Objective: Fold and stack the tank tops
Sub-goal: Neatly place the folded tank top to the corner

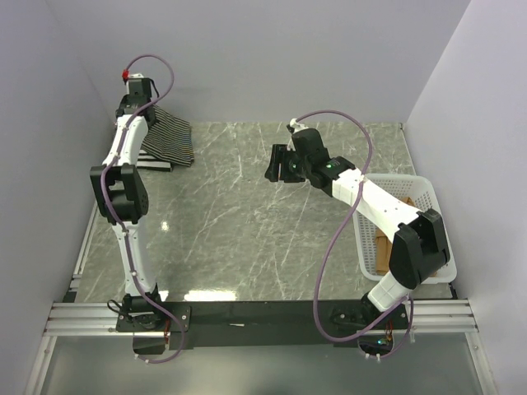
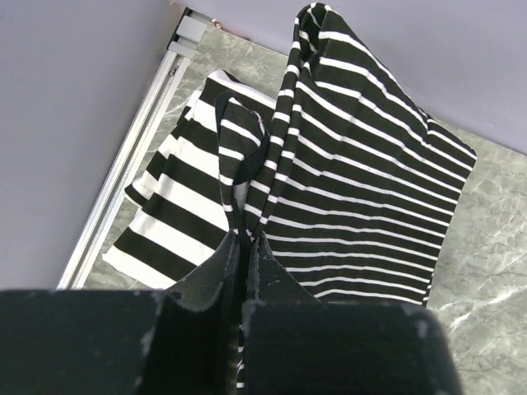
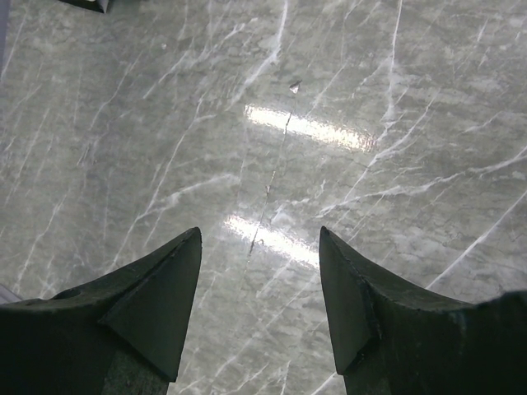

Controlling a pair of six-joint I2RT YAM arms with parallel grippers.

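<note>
My left gripper (image 2: 245,239) is shut on the dark-trimmed strap of the thin-striped tank top (image 2: 362,189), which hangs lifted and draped in the far left corner (image 1: 169,138). Beneath it, the wide-striped tank top (image 2: 177,214) lies flat on the table. Over the bare marble at the table's middle, my right gripper (image 3: 259,239) hovers open with nothing between its fingers; the top view shows the same gripper (image 1: 277,164). The tan-brown tank top (image 1: 384,247) lies in the basket, partly hidden by the right arm.
The white lattice basket (image 1: 416,185) stands at the right edge of the table. A metal rail (image 2: 132,164) runs along the left edge beside the striped tops. Walls close in the back and both sides.
</note>
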